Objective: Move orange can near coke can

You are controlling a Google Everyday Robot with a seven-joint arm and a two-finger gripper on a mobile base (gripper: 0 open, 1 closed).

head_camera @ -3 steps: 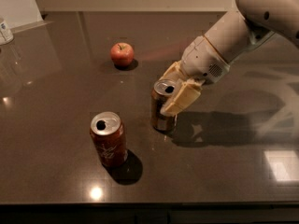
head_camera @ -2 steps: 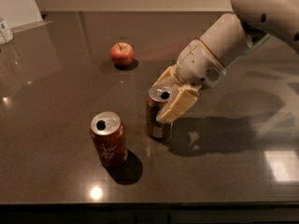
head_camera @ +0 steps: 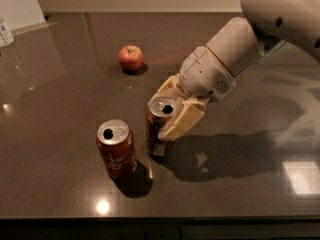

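Observation:
The orange can (head_camera: pixel 157 134), dull orange-brown with a silver top, stands upright near the middle of the dark table. My gripper (head_camera: pixel 172 109) reaches in from the upper right and its cream fingers (head_camera: pixel 183 120) are opening around the can's upper part. The coke can (head_camera: pixel 116 150), red with white script and a silver top, stands upright just to the left of the orange can, a small gap apart.
A red apple (head_camera: pixel 130 58) lies farther back on the dark table (head_camera: pixel 60 99). A pale container (head_camera: pixel 5 33) stands at the far left edge. My white arm (head_camera: pixel 260 29) spans the upper right. The table's front edge runs along the bottom.
My gripper has carried the orange can to the left, closer to the coke can. The coke can and apple have not moved.

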